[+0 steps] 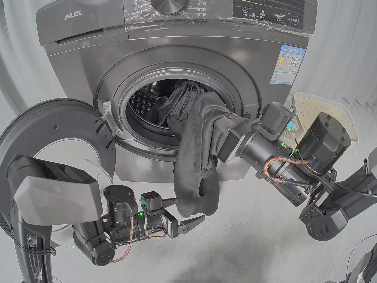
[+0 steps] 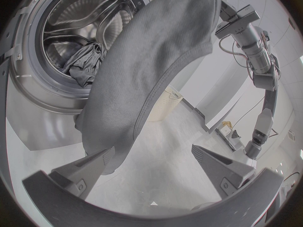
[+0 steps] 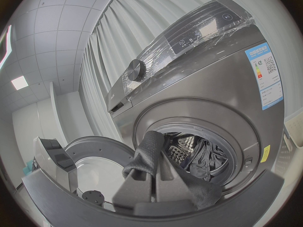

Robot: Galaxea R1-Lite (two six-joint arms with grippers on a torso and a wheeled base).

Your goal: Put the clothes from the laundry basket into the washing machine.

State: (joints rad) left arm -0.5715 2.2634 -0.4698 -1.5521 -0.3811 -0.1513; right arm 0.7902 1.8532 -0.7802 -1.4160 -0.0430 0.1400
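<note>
Hanging open off the left side of the washing machine (image 1: 157, 56), the round door (image 1: 55, 138) faces outward with its inner face showing.

Left gripper (image 1: 191, 209) sits low, in front of the washing machine and below its opening. Jaws spread wide, nothing between them. One finger (image 2: 94, 164) meets the bottom hem of the hanging cloth; contact or mere overlap, cannot tell. The other finger stands apart over bare floor.

Grey garment (image 1: 194, 146) drapes out of the washing machine's opening, over the lower rim of the door seal and down the front panel. Its loose end hangs well above the floor. Its upper part is bunched at the right side of the opening, over the tip of the right arm.

Inside the drum (image 2: 79, 22) a second, darker piece of clothing (image 2: 83, 66) lies crumpled toward the bottom, well behind the rim.

Right gripper (image 3: 153, 177) is at the right edge of the washing machine's opening, level with the mouth. Jaws pressed together, clamping a fold of the grey garment, which wraps over the fingertips.

Laundry basket (image 1: 322, 111), cream and perforated, stands just beside the washing machine's right flank, partly behind the right arm. Contents not visible.
</note>
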